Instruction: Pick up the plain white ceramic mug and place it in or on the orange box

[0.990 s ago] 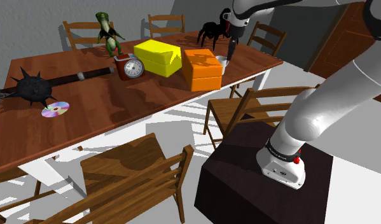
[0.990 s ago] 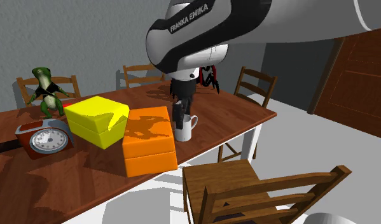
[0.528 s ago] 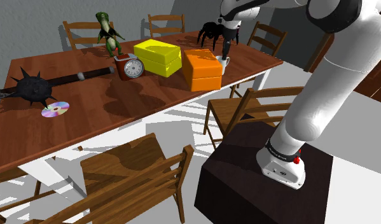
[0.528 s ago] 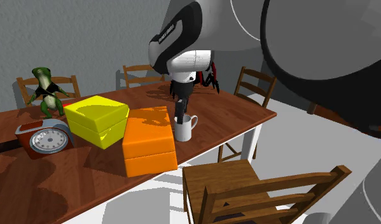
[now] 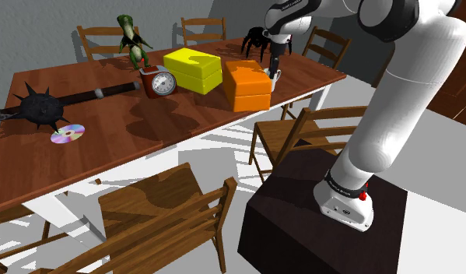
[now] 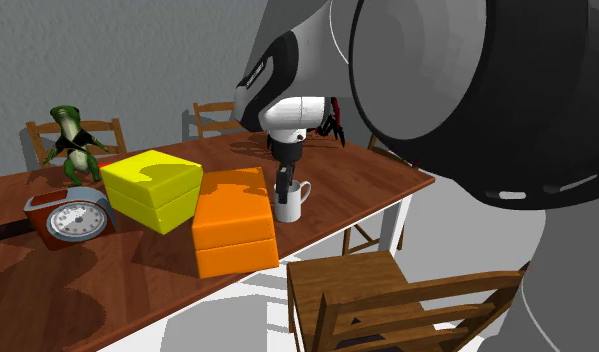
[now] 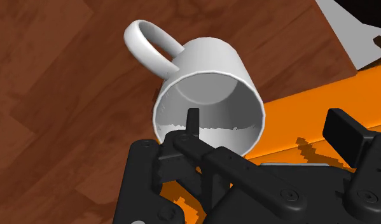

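Judging by where the hand sat, which step was in hand? asked Lena.

The grasp, I'd say, and not yet closed, Tom answered. The gripper (image 7: 268, 121) was down at the white mug (image 7: 211, 63) with its two black fingers spread apart. One fingertip (image 7: 193, 118) hung inside the mug's mouth. The other stood outside the rim, on the side of the orange box (image 7: 322, 95). The mug's wall ran between them, and neither finger looked to be pressing on it.

And where was the mug itself?

Upright on the wooden table (image 6: 367, 172), just beside the orange box (image 6: 232, 225), on the side of it toward the second exterior view's right. Its handle pointed away from the box. In the shoulder view the hand (image 5: 274, 66) hung right over it, past the box's far corner.

So what did the next move call for?

Closing the fingers on that wall, I reckoned, and firmly, because a pinch on one side of a rim could let the mug swing. After that it needed a straight lift, high enough for the base to clear the top of the box. Then a short carry across and a gentle set-down. The box looked closed to me, so its top seemed the likely spot.

Any worry?

The gap between mug and box was narrow, and the outer finger was working in it. It could have nudged the box or tipped the mug as it closed.
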Motion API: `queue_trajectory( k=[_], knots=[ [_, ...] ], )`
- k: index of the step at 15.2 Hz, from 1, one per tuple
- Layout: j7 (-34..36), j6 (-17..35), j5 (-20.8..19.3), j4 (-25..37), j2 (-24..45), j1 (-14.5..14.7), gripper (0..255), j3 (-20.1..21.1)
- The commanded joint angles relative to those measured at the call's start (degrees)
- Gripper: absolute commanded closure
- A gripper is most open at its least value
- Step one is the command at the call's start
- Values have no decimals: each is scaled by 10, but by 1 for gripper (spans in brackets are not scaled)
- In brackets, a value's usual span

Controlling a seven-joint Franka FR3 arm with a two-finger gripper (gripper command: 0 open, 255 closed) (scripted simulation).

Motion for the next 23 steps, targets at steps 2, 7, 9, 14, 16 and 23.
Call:
queue_trajectory(
  k=[2,7,9,14,16,23],
  knots=[
    [-3,10,3,-7,4,-1,0,0],
    [-3,10,3,-7,4,-1,0,0],
    [-3,10,3,-7,4,-1,255,0],
    [-3,10,3,-7,4,-1,255,0],
    [-4,10,3,-7,4,-1,255,0],
    [5,-25,-7,18,-10,1,255,-1]
  ],
)
